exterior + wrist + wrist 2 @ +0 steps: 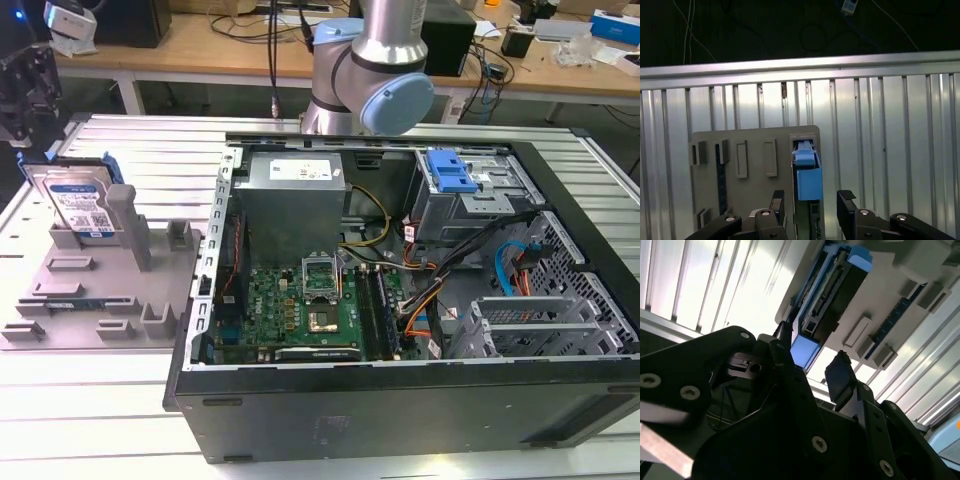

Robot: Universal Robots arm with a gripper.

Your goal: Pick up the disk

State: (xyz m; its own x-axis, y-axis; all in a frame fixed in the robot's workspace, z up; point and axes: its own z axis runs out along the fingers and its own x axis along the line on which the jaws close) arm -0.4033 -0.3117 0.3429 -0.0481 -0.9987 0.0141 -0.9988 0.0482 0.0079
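The disk (78,204) stands on edge in a slot of a grey holder plate (90,300) at the exterior view's left, its white-and-blue label facing the camera. Its blue rail runs along the edges. My gripper (27,88) hangs just above the disk's top edge. In both wrist views the gripper (811,201) (812,362) is open, with one black finger (777,201) on each side of the disk (809,182) (832,287). The fingers are not touching it. Nothing is held.
An open computer case (400,400) fills the middle and the exterior view's right, with a grey power supply box (292,195), a motherboard (300,310) and a blue drive-bay bracket (448,172). The holder plate carries several upright posts (128,215). Everything rests on a ribbed metal table (120,400).
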